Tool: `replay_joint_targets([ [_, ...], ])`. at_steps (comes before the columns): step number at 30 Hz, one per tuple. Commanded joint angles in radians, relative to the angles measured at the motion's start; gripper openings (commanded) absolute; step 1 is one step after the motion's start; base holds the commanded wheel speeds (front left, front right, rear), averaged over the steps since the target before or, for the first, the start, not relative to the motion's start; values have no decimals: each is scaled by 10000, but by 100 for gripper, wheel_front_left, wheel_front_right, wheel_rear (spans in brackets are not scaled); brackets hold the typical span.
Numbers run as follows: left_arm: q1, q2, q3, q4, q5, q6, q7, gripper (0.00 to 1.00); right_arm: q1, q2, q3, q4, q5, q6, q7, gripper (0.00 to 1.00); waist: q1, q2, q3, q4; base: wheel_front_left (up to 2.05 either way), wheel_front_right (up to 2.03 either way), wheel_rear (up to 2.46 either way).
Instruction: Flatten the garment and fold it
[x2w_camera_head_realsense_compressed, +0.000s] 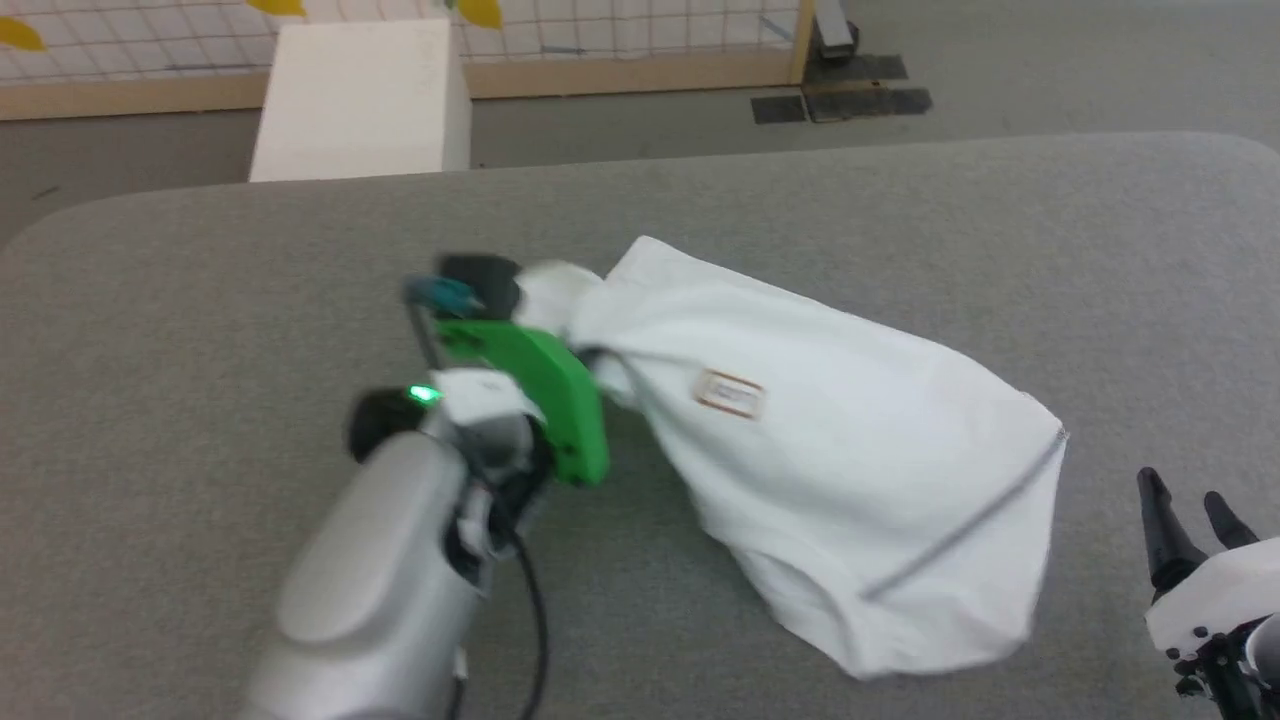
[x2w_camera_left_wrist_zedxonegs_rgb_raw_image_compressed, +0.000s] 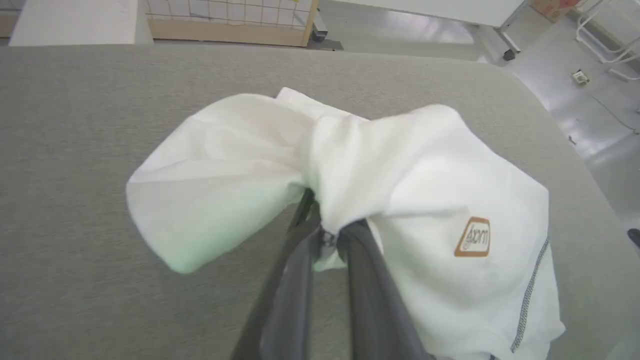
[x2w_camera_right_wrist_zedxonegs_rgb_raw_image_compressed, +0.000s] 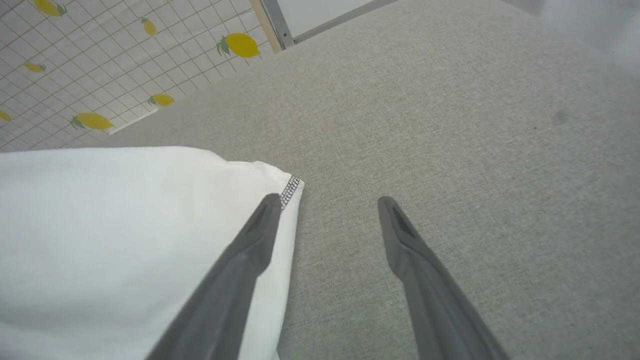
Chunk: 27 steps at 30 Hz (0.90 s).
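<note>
Toward nine o'clock on the grey table (x2w_camera_head_realsense_compressed: 200, 300): left gripper (x2w_camera_left_wrist_zedxonegs_rgb_raw_image_compressed: 330, 232) clamped narrow on a gathered bunch of the garment (x2w_camera_head_realsense_compressed: 850, 440), white cloth squeezed between the two dark fingers (x2w_camera_left_wrist_zedxonegs_rgb_raw_image_compressed: 365, 280). Spreads from that pinch toward four o'clock across the middle of the table as a loose, sack-like heap, nowhere near flat. Down at four o'clock, by the hem corner: right gripper (x2w_camera_head_realsense_compressed: 1182, 492) spread wide and holding nothing. In the right wrist view, one finger lines up with the white edge and the other with bare table; cannot tell whether touching.

Likely trouble on the left: pulling from a bunched pinch rather than a single edge, so dragging several layers together and trapping folds underneath. Could also slip free, with little cloth in the pinch and the rest resting on a grippy-looking surface. On the right: risks closing beside the hem and catching only table, or taking one layer where two lie together.

Soft, thin, matte white cloth, puffy and rounded near the pinch, smoother toward the hem. Small brown-bordered patch (x2w_camera_head_realsense_compressed: 730, 393) near the middle, and dark zigzag stitching (x2w_camera_right_wrist_zedxonegs_rgb_raw_image_compressed: 290, 189) along the seam. Table covering coarse and woven-looking, with rounded corners. Beyond, at eleven o'clock, a rigid white box (x2w_camera_head_realsense_compressed: 360, 100), flat-faced and square-edged.
</note>
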Motion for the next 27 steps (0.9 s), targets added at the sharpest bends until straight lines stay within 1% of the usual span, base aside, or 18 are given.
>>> replay_joint_targets([
  [1,-227,442,376,-211,-4,264,-99,0,-86,5,109,21,-84,-15,-51,100,0,85,-498,640,0,0,0],
  [4,-78,1162,1185,-570,23,871,-104,0,-119,5,292,67,-94,-15,-58,100,0,85,-605,906,0,0,0],
  [6,308,1510,1725,-714,-73,1322,-86,0,-120,5,396,117,-86,-15,-64,100,0,85,-631,1038,0,0,0],
  [8,941,1787,2225,-702,-247,1760,10,0,-121,5,497,173,-73,-15,-88,100,0,85,-616,1126,0,0,0],
  [9,1243,1837,2449,-697,-382,1912,18,0,-124,5,562,202,-68,-15,-90,100,0,85,-600,1147,0,0,0],
  [10,2005,1866,2846,-579,-715,2163,83,0,-129,5,673,273,-46,-15,-121,100,0,85,-551,1196,0,0,0],
  [12,2622,1756,3084,-456,-1029,2236,70,0,-108,5,733,328,-29,-15,-154,100,0,85,-493,1276,0,0,0],
  [14,3030,1606,3203,-295,-1275,2194,7,0,-90,5,757,362,-21,-15,-186,100,0,85,-449,1358,0,0,0],
  [15,3175,1524,3250,-229,-1368,2171,-61,16,-85,5,796,389,-29,-15,-183,100,0,85,-447,1389,0,0,0],
  [16,3234,1463,3300,-220,-1435,2121,-169,100,-81,5,821,408,-19,-15,-179,100,0,85,-444,1419,0,0,0],
  [18,3227,1321,3446,-325,-1612,1846,-565,100,-70,5,879,450,-1,-15,-186,100,0,85,-468,1490,0,0,0],
  [22,3183,1264,3675,-985,-1649,1014,-1832,100,-20,5,1043,526,24,-15,-206,100,0,85,-592,1575,0,0,0],
  [24,3324,1304,3865,-1406,-1492,679,-2742,100,2,5,1148,538,21,-15,-213,100,0,85,-666,1580,0,0,0],
  [27,3814,1479,3962,-1855,-815,275,-4328,100,63,5,1278,520,-4,-15,-188,100,0,85,-763,1600,0,0,0],
])
